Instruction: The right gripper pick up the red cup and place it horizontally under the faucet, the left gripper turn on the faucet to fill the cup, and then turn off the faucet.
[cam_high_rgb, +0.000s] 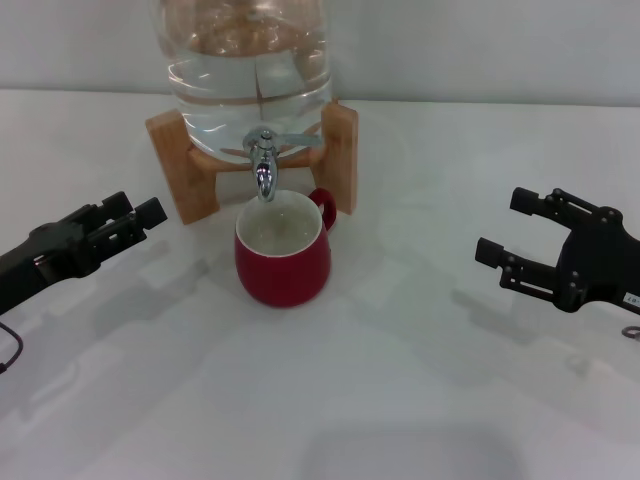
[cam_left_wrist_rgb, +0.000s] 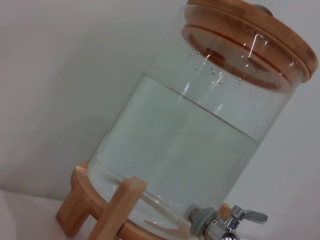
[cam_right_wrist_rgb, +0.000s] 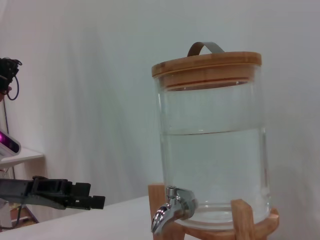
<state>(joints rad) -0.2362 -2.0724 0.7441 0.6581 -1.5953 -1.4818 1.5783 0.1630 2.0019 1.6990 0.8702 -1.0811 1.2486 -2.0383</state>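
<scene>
Head view shows the red cup (cam_high_rgb: 283, 262) standing upright on the white table (cam_high_rgb: 400, 400), directly under the spout of the faucet (cam_high_rgb: 265, 160). Its small loop handle points toward the far right, close to the right post of the wooden stand (cam_high_rgb: 342, 150). Whether water sits in the pale interior cannot be told for sure.

The right gripper (cam_high_rgb: 515, 232) hovers well to the right of the cup, fingers spread apart and holding nothing. The left gripper (cam_high_rgb: 135, 218) hangs to the left, near the stand's left post and clear of the faucet; its fingers are wide open and empty, though the gap is hard to read.

The cup looks like glazed ceramic: stiff, fairly heavy for its size, smooth and probably slippery, and likely to chip if knocked against the stand. If filled it would be heavier still and apt to slosh. A grasp across the rounded body below the rim seems safest, since the handle is small.

The faucet's thin chrome lever (cam_left_wrist_rgb: 247, 216) is rigid and slick. It should be pushed near its tip, gently, because the clear water jug (cam_right_wrist_rgb: 212, 150) only rests on its stand.
</scene>
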